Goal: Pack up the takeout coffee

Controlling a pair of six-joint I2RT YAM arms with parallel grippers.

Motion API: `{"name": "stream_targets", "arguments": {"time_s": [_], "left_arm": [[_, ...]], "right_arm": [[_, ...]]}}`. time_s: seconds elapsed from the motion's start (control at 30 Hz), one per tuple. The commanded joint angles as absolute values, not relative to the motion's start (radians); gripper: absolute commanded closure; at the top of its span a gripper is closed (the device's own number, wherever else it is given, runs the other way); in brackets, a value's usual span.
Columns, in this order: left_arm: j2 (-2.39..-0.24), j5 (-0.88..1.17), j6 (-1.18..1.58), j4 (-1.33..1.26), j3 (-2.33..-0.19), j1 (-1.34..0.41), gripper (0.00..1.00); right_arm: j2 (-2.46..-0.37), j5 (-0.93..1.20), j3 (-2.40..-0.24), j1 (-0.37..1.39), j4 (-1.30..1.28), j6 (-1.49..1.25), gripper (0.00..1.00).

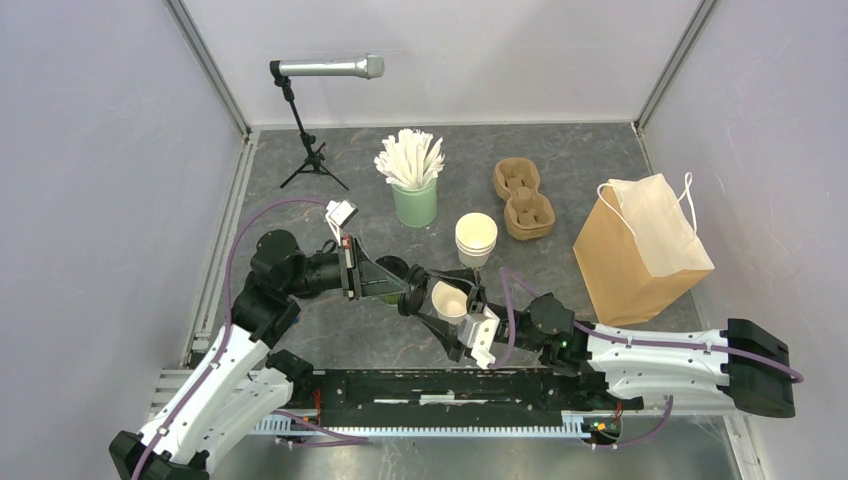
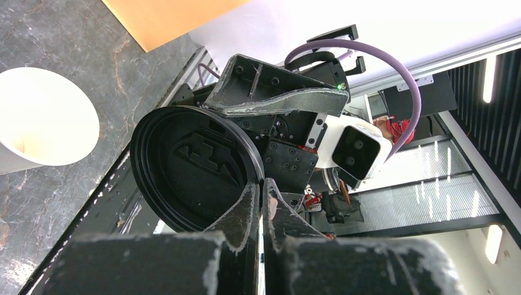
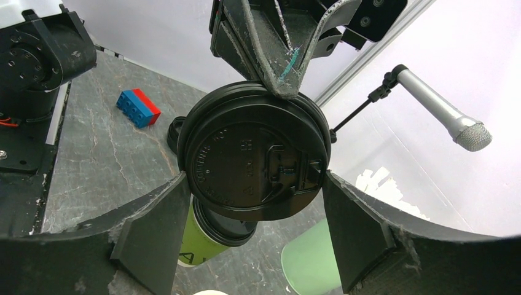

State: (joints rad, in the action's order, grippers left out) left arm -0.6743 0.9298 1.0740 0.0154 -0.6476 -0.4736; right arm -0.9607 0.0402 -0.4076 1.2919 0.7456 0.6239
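A round black plastic lid (image 3: 255,160) hangs on edge above the table. My left gripper (image 2: 261,190) is shut on its rim (image 2: 190,166). My right gripper (image 3: 255,203) straddles the same lid, and its fingers (image 3: 153,227) touch the rim on both sides. Below the lid stands the olive-green takeout coffee (image 3: 199,243) with its own black lid on. A lidless white paper cup (image 1: 450,300) stands on the table under the two grippers and appears again in the left wrist view (image 2: 43,117).
A brown paper bag (image 1: 640,250) stands at the right. Behind the arms are a stack of cream cups (image 1: 476,240), a mint-green cup of white sticks (image 1: 414,195) and a pulp cup carrier (image 1: 523,198). A microphone on a stand (image 1: 325,68) is at the back left. A blue-and-red brick (image 3: 138,107) lies on the table.
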Motion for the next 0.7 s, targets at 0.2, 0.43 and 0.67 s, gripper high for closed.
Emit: {"name": "stream_targets", "arguments": {"time_s": [0.2, 0.43, 0.67], "left_arm": [[-0.679, 0.93, 1.057, 0.039, -0.671, -0.478, 0.58], [-0.717, 0.863, 0.874, 0.204, -0.773, -0.477, 0.08], [-0.772, 0.587, 0.559, 0.54, -0.894, -0.478, 0.0]], "right_arm": [[-0.944, 0.006, -0.426, 1.299, 0.788, 0.612, 0.2], [-0.841, -0.155, -0.426, 1.299, 0.569, 0.507, 0.2], [-0.826, -0.329, -0.672, 1.299, -0.007, 0.282, 0.19]]}}
